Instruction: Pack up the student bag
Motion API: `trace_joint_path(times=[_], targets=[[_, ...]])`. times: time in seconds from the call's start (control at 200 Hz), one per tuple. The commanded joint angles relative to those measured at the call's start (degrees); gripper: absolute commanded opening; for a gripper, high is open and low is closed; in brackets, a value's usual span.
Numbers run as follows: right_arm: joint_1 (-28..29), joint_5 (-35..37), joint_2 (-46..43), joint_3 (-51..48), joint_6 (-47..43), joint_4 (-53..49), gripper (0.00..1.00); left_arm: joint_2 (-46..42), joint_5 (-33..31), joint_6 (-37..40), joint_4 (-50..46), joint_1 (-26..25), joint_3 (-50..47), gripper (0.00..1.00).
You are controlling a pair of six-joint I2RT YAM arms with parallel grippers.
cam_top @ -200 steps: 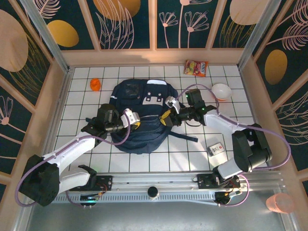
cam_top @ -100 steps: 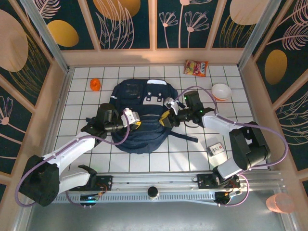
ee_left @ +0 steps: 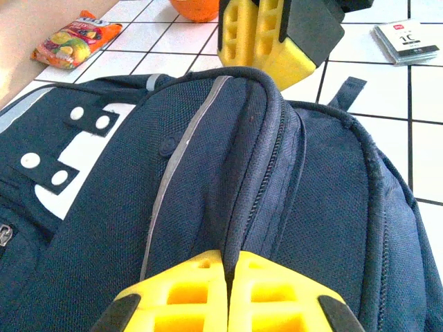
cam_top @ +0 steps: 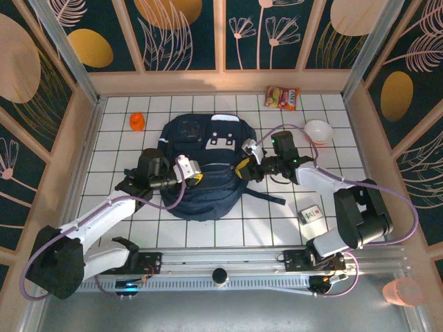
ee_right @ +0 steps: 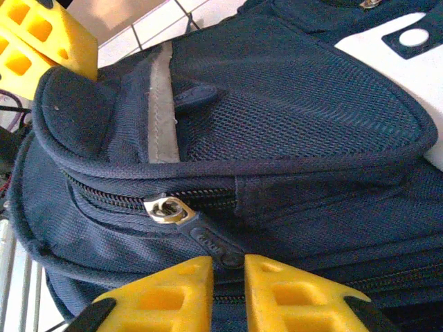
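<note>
The student bag lies flat in the middle of the tiled counter, its front pockets facing up. Over the last second the right gripper has shifted slightly outward, toward the bag's right edge, while the left gripper has barely moved from the bag's lower left part.

In the right wrist view the right gripper has its fingers almost together, close to the tab of the zip pull. In the left wrist view the left gripper is clamped on a raised ridge of bag fabric beside the zip line.

I read that small outward shift as the right gripper lining up with the zip pull while the left arm braces the cloth. That would put the task at opening the bag, with nothing packed yet. I cannot tell how far the zip has parted.

Counted around the bag:
- One orange round thing lies off its upper left corner.
- One snack packet lies beyond its upper right.
- One white bowl sits to its right.
- One small card box lies off its lower right.
- Two grippers rest on the one bag.
</note>
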Motion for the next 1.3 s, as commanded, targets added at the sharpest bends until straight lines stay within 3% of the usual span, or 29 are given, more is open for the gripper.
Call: trace_joint_path(times=[0.0, 0.135, 0.305, 0.44, 0.53, 0.706, 0.966, 1.296], targets=[[0.57, -2.51, 1.25, 1.25, -0.94, 1.27, 0.31, -1.36, 4.93, -0.36, 5.59, 0.04, 1.87, 0.00], [0.85, -5.65, 2.91, 3.00, -3.98, 0.44, 0.37, -1.32, 5.66, -0.45, 5.73, 0.09, 1.79, 0.00], [1.82, -7.39, 5.05, 5.65, -8.94, -1.10, 0.38, -1.27, 6.83, -0.71, 6.03, 0.05, 1.72, 0.00], [1.99, -11.19, 4.95, 7.19, -12.18, -5.07, 0.29, -1.21, 5.43, -1.21, 6.71, 0.05, 1.44, 0.00], [2.00, -12.19, 3.44, 7.11, -12.97, -9.01, 0.23, -0.64, 0.14, -2.07, 6.48, 0.06, 1.78, 0.00], [2.11, -12.50, -1.53, 4.40, -8.37, -9.90, 0.22, 0.26, -3.98, 0.22, 3.37, 0.04, 2.84, 0.00], [2.75, -12.85, -0.59, 4.63, -5.90, -10.08, 0.23, 0.26, -1.44, -0.79, 5.42, 0.05, 2.31, 0.00], [2.97, -4.62, 2.15, 5.45, 0.86, -6.03, 0.20, -0.35, -1.54, -1.53, 5.77, 0.05, 2.41, 0.00]])
